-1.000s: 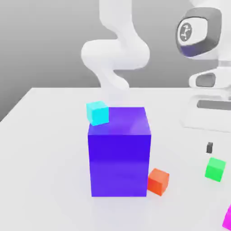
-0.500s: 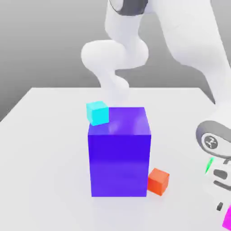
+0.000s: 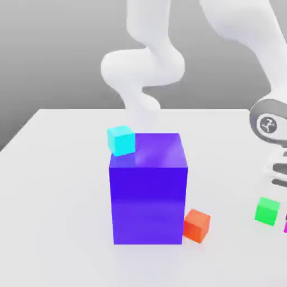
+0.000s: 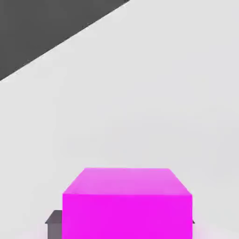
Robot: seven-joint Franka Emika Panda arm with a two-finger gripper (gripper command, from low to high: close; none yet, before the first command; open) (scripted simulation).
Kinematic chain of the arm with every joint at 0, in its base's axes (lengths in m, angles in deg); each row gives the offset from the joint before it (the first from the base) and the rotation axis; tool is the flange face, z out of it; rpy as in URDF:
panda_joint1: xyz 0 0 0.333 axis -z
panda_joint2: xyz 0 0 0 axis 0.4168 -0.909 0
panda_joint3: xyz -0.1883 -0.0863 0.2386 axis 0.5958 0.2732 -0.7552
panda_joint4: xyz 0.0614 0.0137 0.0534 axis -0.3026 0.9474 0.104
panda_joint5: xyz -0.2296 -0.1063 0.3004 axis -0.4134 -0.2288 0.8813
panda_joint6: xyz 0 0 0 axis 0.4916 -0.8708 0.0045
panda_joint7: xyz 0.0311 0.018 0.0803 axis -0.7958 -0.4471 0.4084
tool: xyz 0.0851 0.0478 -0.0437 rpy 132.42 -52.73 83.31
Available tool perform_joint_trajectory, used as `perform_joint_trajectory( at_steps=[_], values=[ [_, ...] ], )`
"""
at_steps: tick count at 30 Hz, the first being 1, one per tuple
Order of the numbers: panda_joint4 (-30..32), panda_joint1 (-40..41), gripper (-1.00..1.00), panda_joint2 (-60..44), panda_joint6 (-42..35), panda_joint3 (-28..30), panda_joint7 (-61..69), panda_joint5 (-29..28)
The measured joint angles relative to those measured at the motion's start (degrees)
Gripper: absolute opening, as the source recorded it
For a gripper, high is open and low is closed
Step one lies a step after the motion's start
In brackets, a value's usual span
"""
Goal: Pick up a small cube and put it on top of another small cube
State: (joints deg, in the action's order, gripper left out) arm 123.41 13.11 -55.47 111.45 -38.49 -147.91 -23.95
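A magenta small cube (image 4: 127,200) sits between my gripper's (image 4: 122,224) jaws in the hand view, with a dark finger (image 4: 55,223) pressed against one side; the gripper is shut on it. In the exterior view a sliver of this magenta cube (image 3: 285,227) hangs at the right edge, under the white hand (image 3: 273,168). A green small cube (image 3: 267,211) rests on the table just left of it. A red small cube (image 3: 196,225) lies against the tall block's lower right corner. A cyan small cube (image 3: 121,139) shows at that block's upper left corner.
A tall blue-violet block (image 3: 148,188) stands mid-table, much larger than the cubes. The white tabletop (image 3: 56,185) spreads wide to the exterior view's left. The arm's white links (image 3: 147,67) rise behind the block.
The jaws went from open to shut on the magenta cube. The hand dropped at the exterior view's right, then rose, and the magenta cube came up with it.
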Motion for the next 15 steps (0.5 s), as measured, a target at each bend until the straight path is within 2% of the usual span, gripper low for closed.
perform_joint_trajectory(
  at_steps=[5, 6, 8, 11, 12, 15],
  values=[
    [10.4, -1.1, -1.00, 10.1, 1.5, -5.7, 9.4, 6.6],
    [11.7, -1.6, -1.00, 10.7, 2.3, -6.0, 10.0, 6.6],
    [12.5, -2.3, -1.00, 8.3, 4.9, -4.8, 7.6, 2.7],
    [12.2, -5.8, -1.00, 2.4, 9.5, 0.3, 1.7, -5.7],
    [12.0, -6.9, 1.00, 0.9, 10.6, 1.8, 0.2, -7.7],
    [12.0, -6.9, 1.00, 0.9, 10.6, 1.8, 0.2, -7.7]
  ],
)
